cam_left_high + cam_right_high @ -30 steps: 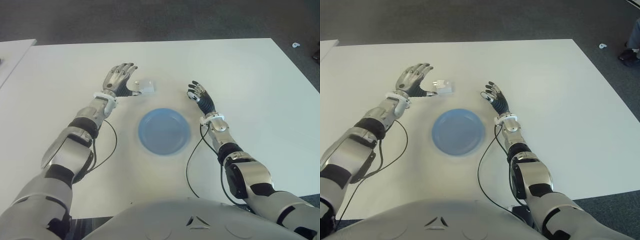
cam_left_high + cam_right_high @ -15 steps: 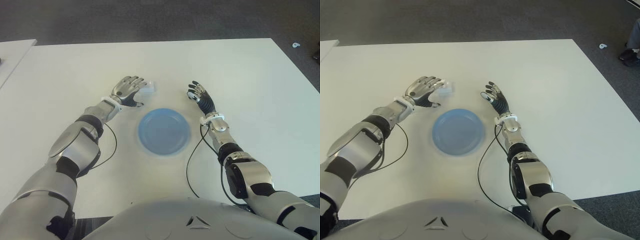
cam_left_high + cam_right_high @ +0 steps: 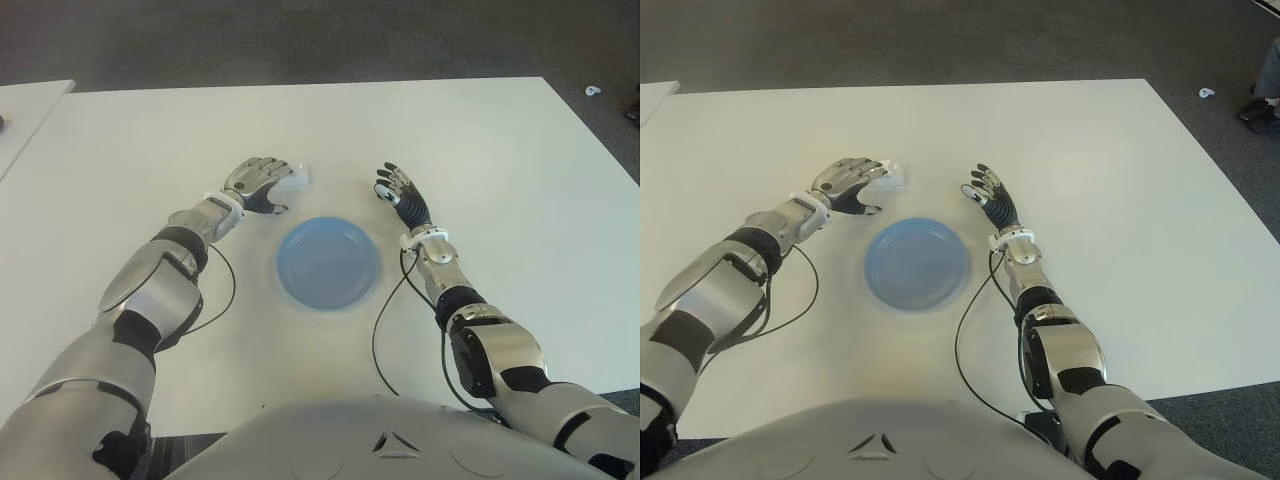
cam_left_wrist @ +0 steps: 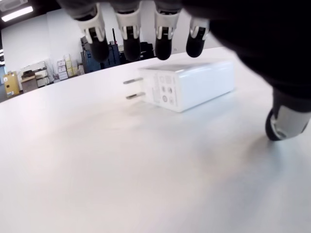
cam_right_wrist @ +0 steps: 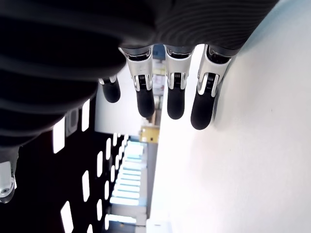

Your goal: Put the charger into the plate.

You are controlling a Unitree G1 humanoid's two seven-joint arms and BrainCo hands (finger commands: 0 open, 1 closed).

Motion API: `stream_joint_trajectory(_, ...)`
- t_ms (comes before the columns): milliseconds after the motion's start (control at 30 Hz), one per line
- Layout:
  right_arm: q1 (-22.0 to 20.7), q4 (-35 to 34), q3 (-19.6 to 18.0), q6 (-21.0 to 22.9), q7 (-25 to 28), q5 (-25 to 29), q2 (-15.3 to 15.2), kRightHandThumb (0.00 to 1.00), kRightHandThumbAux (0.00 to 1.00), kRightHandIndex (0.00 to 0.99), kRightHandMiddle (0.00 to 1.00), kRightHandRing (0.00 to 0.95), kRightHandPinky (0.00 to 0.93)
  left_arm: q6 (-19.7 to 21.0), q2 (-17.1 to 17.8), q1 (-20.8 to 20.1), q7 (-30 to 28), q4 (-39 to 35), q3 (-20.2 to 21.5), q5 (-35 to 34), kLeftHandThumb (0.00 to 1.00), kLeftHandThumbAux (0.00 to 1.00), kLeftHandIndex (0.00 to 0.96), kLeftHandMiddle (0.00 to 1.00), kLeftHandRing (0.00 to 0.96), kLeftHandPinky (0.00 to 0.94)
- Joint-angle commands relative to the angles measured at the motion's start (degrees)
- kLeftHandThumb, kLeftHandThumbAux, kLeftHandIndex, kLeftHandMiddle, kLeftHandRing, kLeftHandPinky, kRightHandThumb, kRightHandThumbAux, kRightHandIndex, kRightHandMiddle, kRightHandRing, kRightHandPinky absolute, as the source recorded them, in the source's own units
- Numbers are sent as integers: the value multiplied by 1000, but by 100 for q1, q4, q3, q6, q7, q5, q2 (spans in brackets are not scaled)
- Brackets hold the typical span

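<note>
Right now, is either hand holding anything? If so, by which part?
Nothing is held. The left hand is beside the charger, fingers spread and not closed on it. The right hand shows open and empty beside the plate.

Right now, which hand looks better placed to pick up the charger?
The left hand: it is spread sideways right beside the white charger, not yet gripping. The right hand shows open on the blue plate's other side.

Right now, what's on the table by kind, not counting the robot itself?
Charger: 1
Plate: 1
Total: 2
</note>
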Motion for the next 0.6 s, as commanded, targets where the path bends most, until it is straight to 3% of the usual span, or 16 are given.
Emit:
stream_joint_trajectory(33, 476, 334, 68, 421, 86, -98, 82, 0, 470, 34, 164, 144, 119, 126, 10, 450, -480, 240, 35, -80, 7, 519, 0, 0, 0, 0)
stream_joint_trajectory(600, 511, 299, 55, 420, 110, -83, 83, 0, 473, 33, 169, 149, 110, 58, -30, 554, -921, 207, 449, -672, 0, 469, 0, 0, 0, 0)
